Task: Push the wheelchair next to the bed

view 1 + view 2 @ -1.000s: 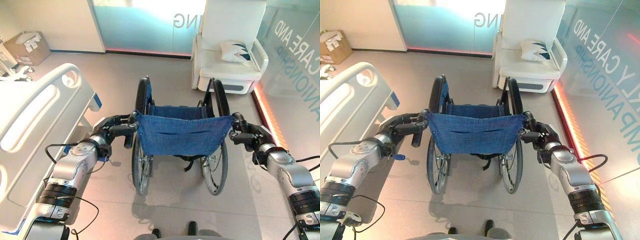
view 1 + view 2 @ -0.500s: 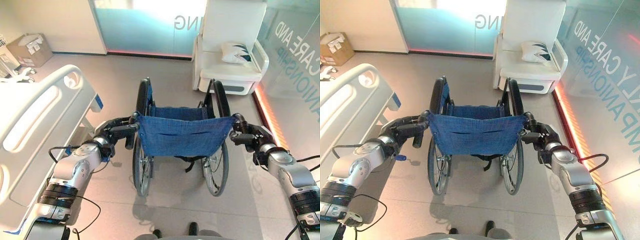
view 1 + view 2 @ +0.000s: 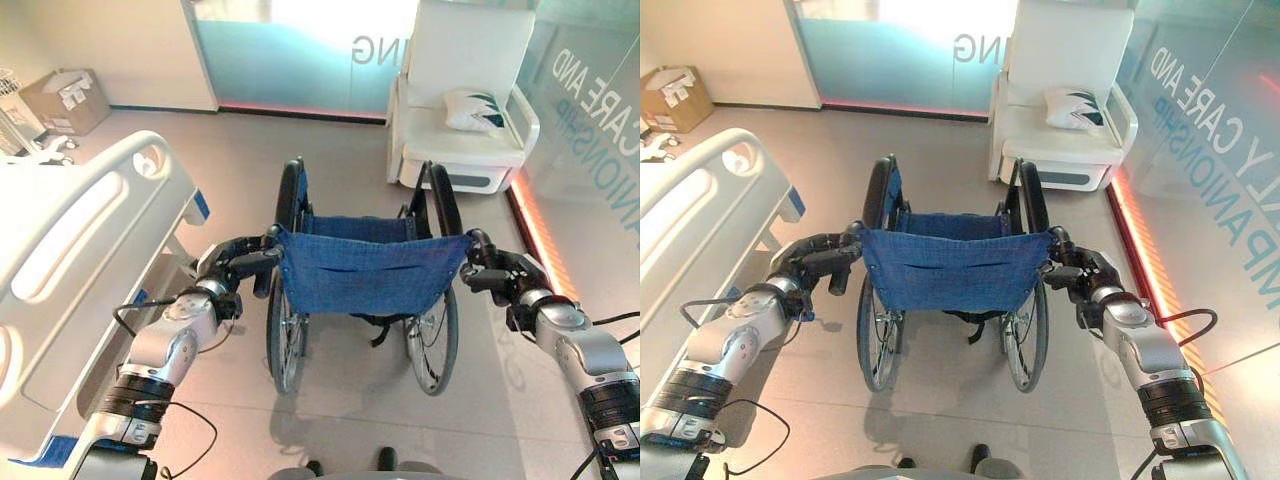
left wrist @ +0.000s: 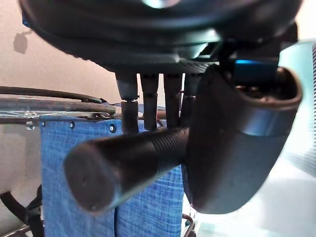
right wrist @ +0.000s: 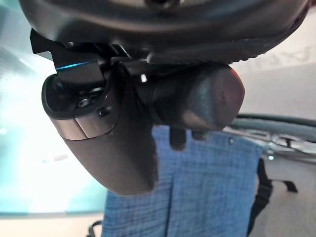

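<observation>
You have the wheelchair (image 3: 365, 280) standing on the grey floor (image 3: 250, 170), its blue fabric backrest (image 3: 368, 268) facing you and both large wheels on the ground. Relative to the wheelchair, the hospital bed (image 3: 70, 240) lies on your left side, its white footboard rail near the left wheel (image 3: 283, 330) but apart from it.

Your left hand (image 3: 235, 265) is wrapped round the left push handle (image 4: 123, 165); the wrist view confirms thumb and fingers curled about the ribbed black grip. Your right hand (image 3: 500, 275) is likewise closed round the right push handle (image 5: 197, 103), thumb on one side and fingers behind.

Beyond the wheelchair, a white armchair (image 3: 460, 95) with a patterned cushion (image 3: 475, 108) stands against the glass wall (image 3: 300, 50). A cardboard box (image 3: 60, 98) sits on the floor well beyond the bed.
</observation>
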